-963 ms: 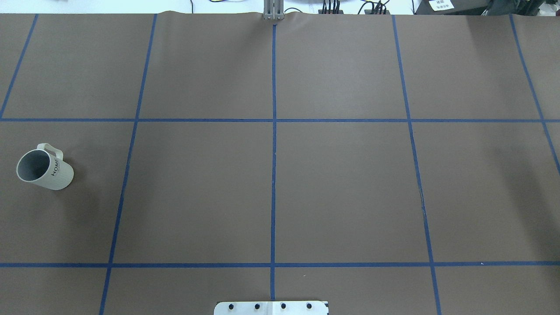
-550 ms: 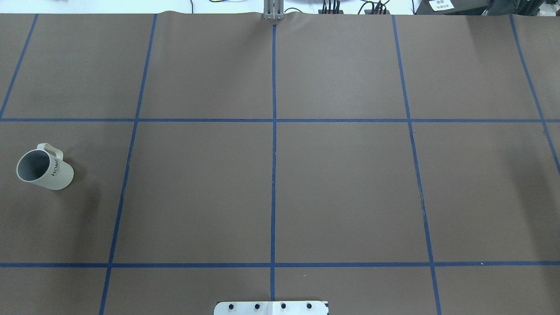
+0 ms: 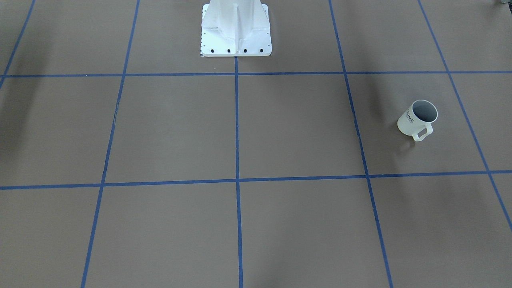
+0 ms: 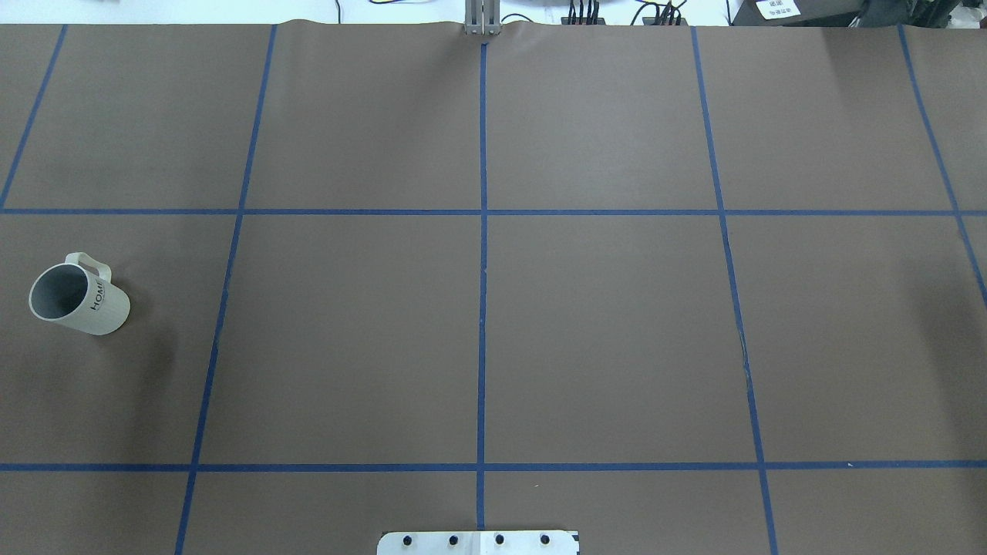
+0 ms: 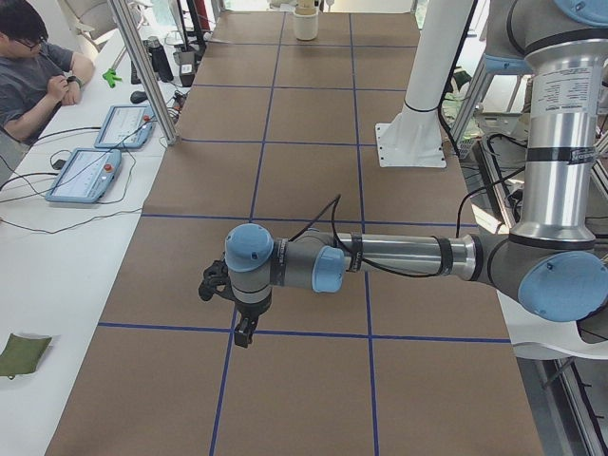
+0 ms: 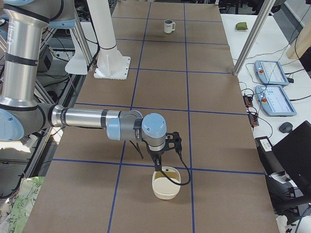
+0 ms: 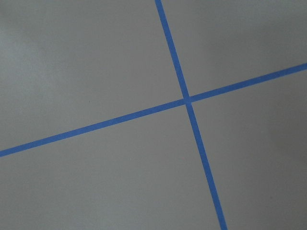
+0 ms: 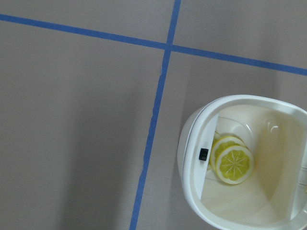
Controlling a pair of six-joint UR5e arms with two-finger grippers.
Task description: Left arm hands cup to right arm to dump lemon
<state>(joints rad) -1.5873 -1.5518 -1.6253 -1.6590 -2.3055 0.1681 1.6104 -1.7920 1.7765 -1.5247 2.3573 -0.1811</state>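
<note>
The cup [image 4: 77, 297], a cream mug with "HOME" lettering, stands upright at the table's left end; its dark inside looks empty. It also shows in the front view [image 3: 416, 118]. Lemon slices [image 8: 234, 165] lie in a cream bowl [image 8: 189, 143] seen in the right wrist view. My left gripper [image 5: 245, 332] points down over a tape crossing, far from the cup; I cannot tell whether it is open. My right gripper [image 6: 158, 165] hangs just above the bowl [image 6: 163, 192] at the right end; I cannot tell its state.
The white robot pedestal [image 3: 236, 28] stands at the middle of the near edge. An operator [image 5: 38, 76] sits beside tablets on a side table. A metal post [image 6: 252, 36] rises by the table's far edge.
</note>
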